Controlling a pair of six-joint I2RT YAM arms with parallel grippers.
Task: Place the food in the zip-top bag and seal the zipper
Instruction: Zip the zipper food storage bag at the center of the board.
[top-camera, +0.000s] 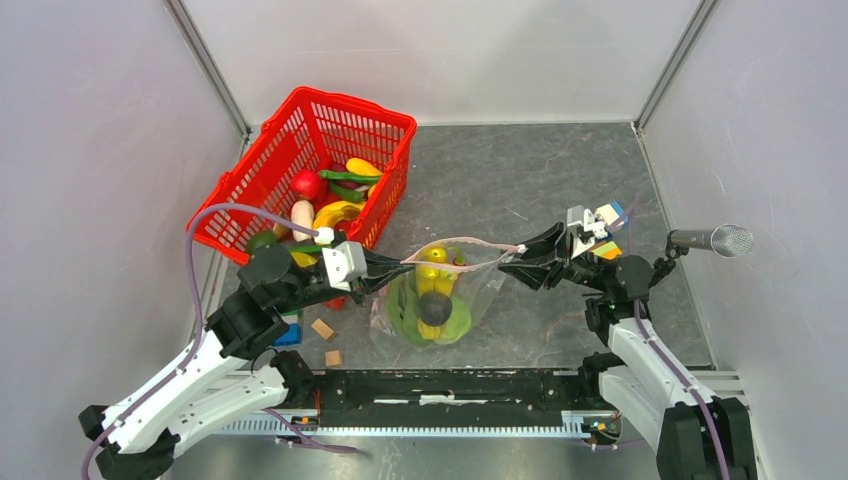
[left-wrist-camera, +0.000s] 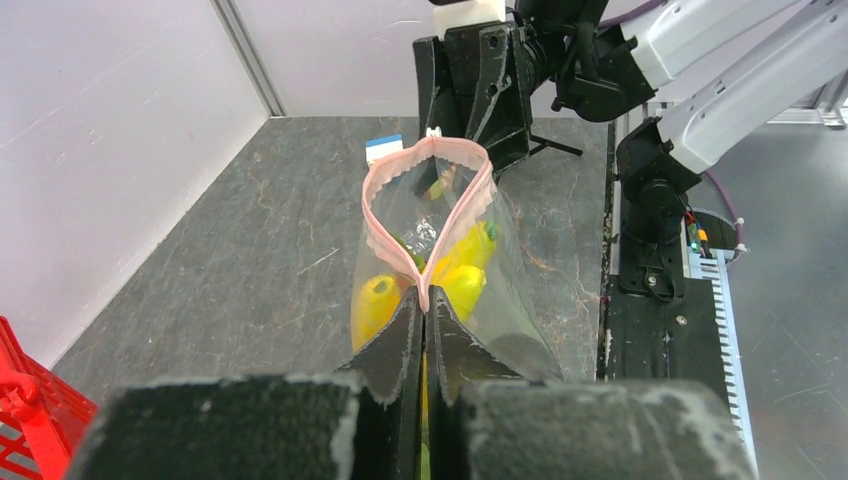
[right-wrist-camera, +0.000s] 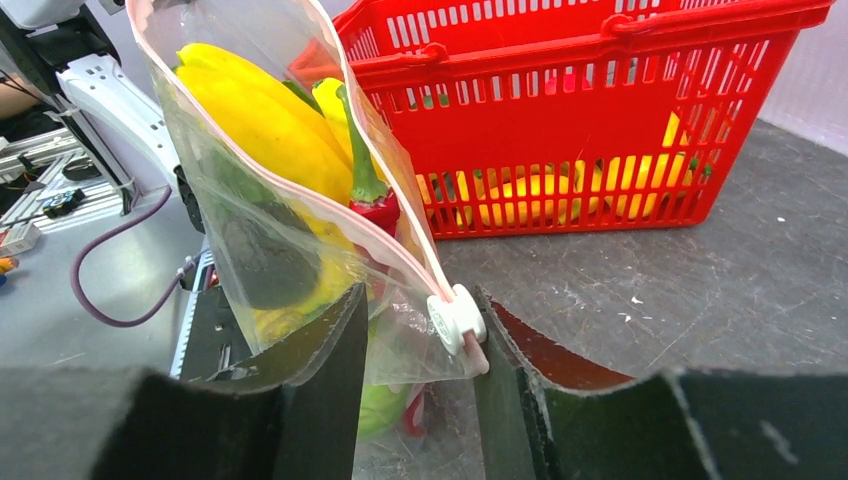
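Note:
The clear zip-top bag (top-camera: 480, 292) hangs between my two grippers, its mouth upward. Its pink zipper (top-camera: 462, 241) gapes in a loop, as the left wrist view (left-wrist-camera: 375, 215) shows. Inside are yellow bananas (right-wrist-camera: 260, 120), a green piece, a red pepper and a dark round piece (top-camera: 434, 308). My left gripper (top-camera: 405, 265) is shut on the zipper's left end (left-wrist-camera: 424, 298). My right gripper (top-camera: 510, 258) is open, its jaws either side of the bag's right corner. The white slider (right-wrist-camera: 455, 318) rests against one finger. More food (top-camera: 335, 195) lies in the basket.
The red mesh basket (top-camera: 262, 165) stands at the back left, close behind my left arm. Small wooden blocks (top-camera: 322, 328) and a blue block (top-camera: 288, 333) lie near the left arm's elbow. Coloured blocks (top-camera: 606, 218) and a microphone (top-camera: 715, 240) are at the right.

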